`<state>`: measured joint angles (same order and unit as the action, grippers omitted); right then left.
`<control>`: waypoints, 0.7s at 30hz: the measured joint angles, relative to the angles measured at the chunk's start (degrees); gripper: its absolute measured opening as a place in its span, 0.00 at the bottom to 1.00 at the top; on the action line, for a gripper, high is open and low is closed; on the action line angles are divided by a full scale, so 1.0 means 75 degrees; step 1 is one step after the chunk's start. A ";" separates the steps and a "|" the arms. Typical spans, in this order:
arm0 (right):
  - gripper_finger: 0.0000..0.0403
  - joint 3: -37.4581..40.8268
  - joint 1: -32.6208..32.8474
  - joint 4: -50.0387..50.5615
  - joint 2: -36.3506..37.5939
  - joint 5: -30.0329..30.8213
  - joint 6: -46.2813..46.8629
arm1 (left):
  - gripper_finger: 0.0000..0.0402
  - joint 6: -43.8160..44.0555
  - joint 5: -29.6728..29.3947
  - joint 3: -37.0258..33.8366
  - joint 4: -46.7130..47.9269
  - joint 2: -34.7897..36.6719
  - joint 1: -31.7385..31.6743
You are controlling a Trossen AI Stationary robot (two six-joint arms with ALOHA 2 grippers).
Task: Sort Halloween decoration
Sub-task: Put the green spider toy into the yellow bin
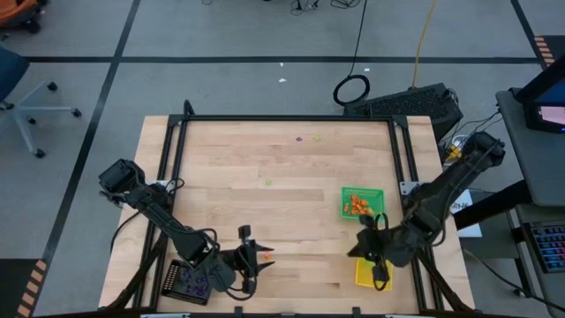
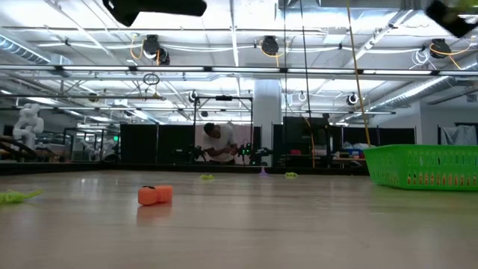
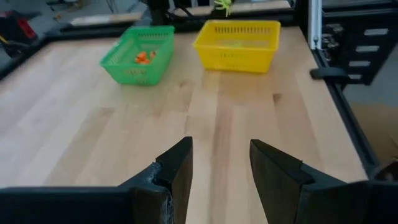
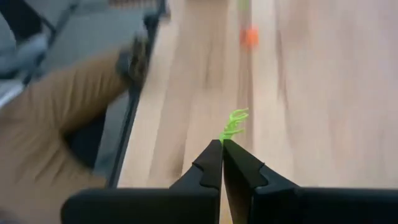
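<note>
A wooden table seen from above, with two dark robot arms reaching in from its left and right sides. The right gripper hangs near the yellow tray at the table's near right, its jaws pressed together on a lime green trinket that sticks out from the tips. The green tray lies just beyond, holding a small heap of orange trinkets. The left gripper waits over the near left edge, beside a black tray — its jaws stand moderately apart with nothing between them.

A few pieces lie loose: an orange trinket close to the left gripper, a green one near mid-table, and a purple and a green one toward the far edge.

The step in hand looks like carrying the lime piece to the yellow tray. The next move calls for holding it squarely over that tray before the jaws part — the piece is tiny and light, so it could cling to a fingertip or bounce off the rim.
</note>
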<state>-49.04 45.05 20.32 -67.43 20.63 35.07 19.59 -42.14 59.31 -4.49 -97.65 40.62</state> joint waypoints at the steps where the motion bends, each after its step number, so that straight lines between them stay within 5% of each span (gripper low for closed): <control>1: 0.00 -0.0190 0.0064 0.0597 -0.0014 -0.0226 0.0459 | 0.39 0.0113 0.0067 0.0000 0.0085 -0.0002 0.0000; 6: 0.00 -0.0858 0.0515 0.2441 -0.0340 -0.1109 0.2488 | 0.39 0.0187 0.0621 0.0000 0.0465 -0.0003 0.0000; 13: 0.00 -0.1168 0.1096 0.2993 -0.1009 -0.1881 0.4510 | 0.39 0.0343 0.1457 0.0000 0.0765 -0.0003 0.0000; 21: 0.00 -0.1168 0.1182 0.3366 -0.2008 -0.2567 0.5047 | 0.39 0.0739 0.1618 -0.0002 0.1437 -0.0095 -0.0052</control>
<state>-57.80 53.91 45.56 -82.49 1.38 72.92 25.13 -30.00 59.29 6.29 -98.36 40.23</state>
